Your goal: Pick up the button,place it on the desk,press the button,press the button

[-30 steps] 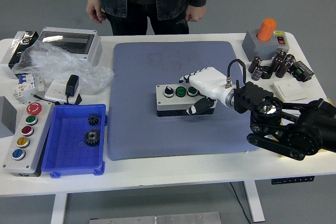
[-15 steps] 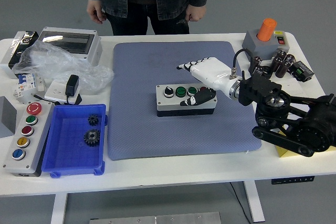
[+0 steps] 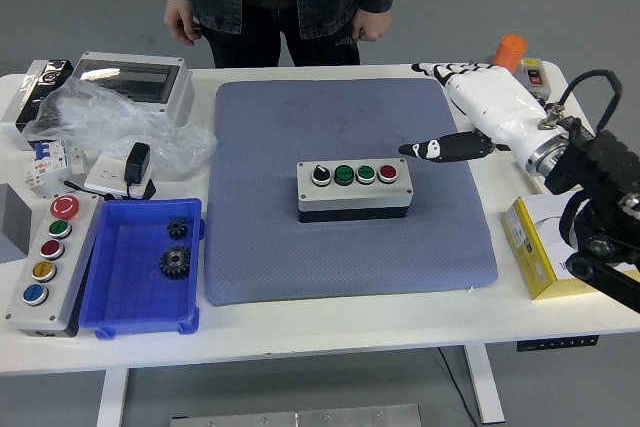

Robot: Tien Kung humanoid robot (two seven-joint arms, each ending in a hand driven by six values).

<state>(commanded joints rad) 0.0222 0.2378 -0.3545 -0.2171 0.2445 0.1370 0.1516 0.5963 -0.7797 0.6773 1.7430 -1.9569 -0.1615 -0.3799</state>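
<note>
A grey button box (image 3: 354, 190) with a black knob, two green buttons and a red button lies on the blue mat (image 3: 350, 187), in the middle. My right hand (image 3: 470, 112), white with black fingertips, hovers above the mat's right side, up and to the right of the box and clear of it. Its fingers are spread, with the thumb (image 3: 440, 148) pointing left toward the red button. Nothing is held. The left arm does not show.
A larger button panel (image 3: 45, 262) and a blue tray (image 3: 140, 267) with gears sit at the left. An orange-topped grey box (image 3: 502, 72) stands at the back right, a yellow box (image 3: 540, 242) near my right arm. A person stands at the far side, hands hanging.
My right hand has lifted off the button box and drawn back up and to the right. The box stays on the mat.
</note>
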